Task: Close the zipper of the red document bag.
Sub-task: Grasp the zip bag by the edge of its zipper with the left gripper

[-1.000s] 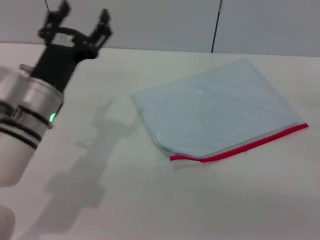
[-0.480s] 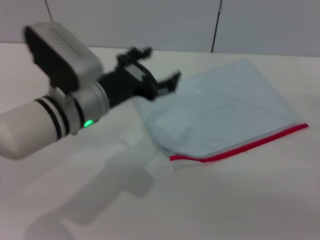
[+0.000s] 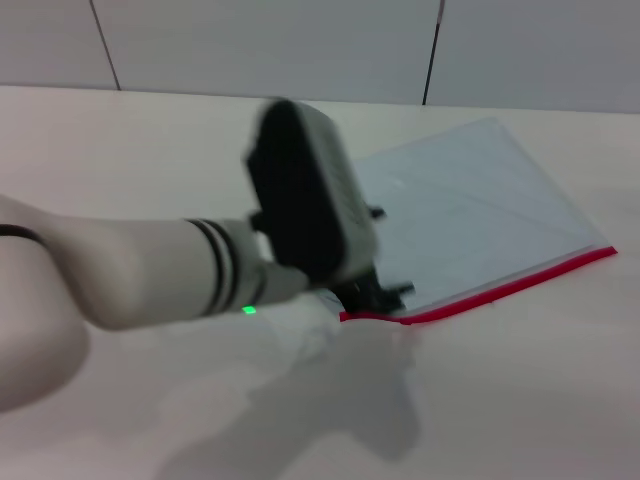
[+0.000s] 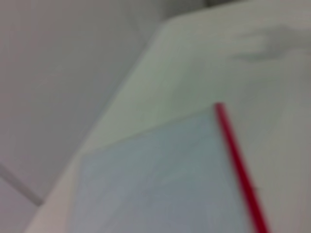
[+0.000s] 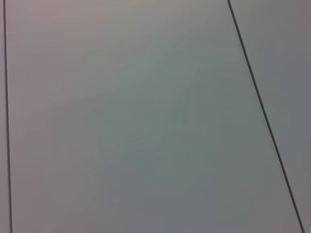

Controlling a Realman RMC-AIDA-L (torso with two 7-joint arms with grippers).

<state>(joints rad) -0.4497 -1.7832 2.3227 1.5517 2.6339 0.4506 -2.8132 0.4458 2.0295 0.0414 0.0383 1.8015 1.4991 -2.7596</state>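
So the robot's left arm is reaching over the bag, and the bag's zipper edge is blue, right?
Not quite. The left arm does reach over the bag, but the zipper edge is red, not blue, as the head view shows. The bag itself is pale blue-grey.

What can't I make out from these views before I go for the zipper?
- Slider on the zipper: too small in the head view, blurred in the left wrist view.
- Left gripper: fingers hidden under the wrist housing, head view.
- Red document bag: near-left corner covered by the left arm.
- Right gripper: outside every view.
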